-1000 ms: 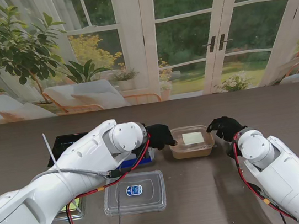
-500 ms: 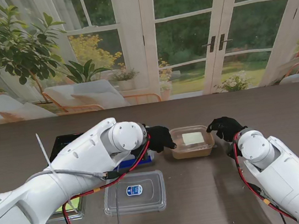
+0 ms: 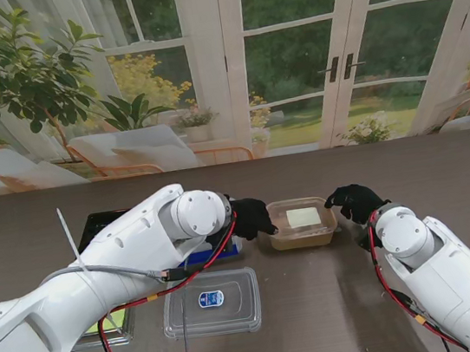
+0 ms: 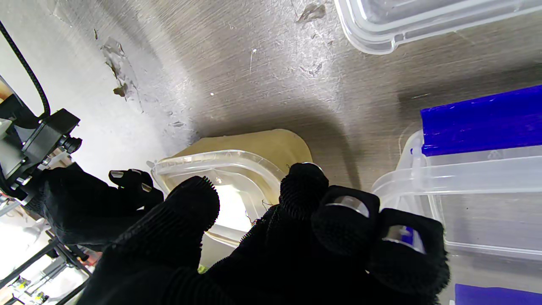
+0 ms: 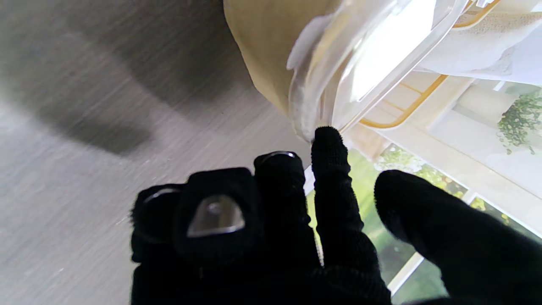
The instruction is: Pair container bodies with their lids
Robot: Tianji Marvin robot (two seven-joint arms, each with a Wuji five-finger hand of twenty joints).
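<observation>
While both our hands flank it, the tan container (image 3: 301, 223) sits at centre frame in the stand view, its clear lid (image 3: 302, 216) already resting on top. Its long axis runs left-right, pointing from one hand to the other.

Left hand (image 3: 252, 215): at the container's left short end, fingers curled against the rim; left wrist view shows a fingertip (image 4: 302, 180) touching the lid's corner. Not a closed grasp as far as we can tell, more a press or brace.

Right hand (image 3: 355, 200): at the right short end, index extended, other fingers curled, thumb apart. Right wrist view puts that fingertip (image 5: 327, 136) touching the lid's edge. Holds nothing.

Both hands are about equally near. We judge the next move to be a squeeze or press inward from both ends to seat the lid.

Lower centre of the frame: a spare clear lid (image 3: 211, 303) flat on the worktop (image 3: 323, 304), unpaired. The blue-trimmed box (image 4: 474, 178) lies just beside the left hand.
</observation>
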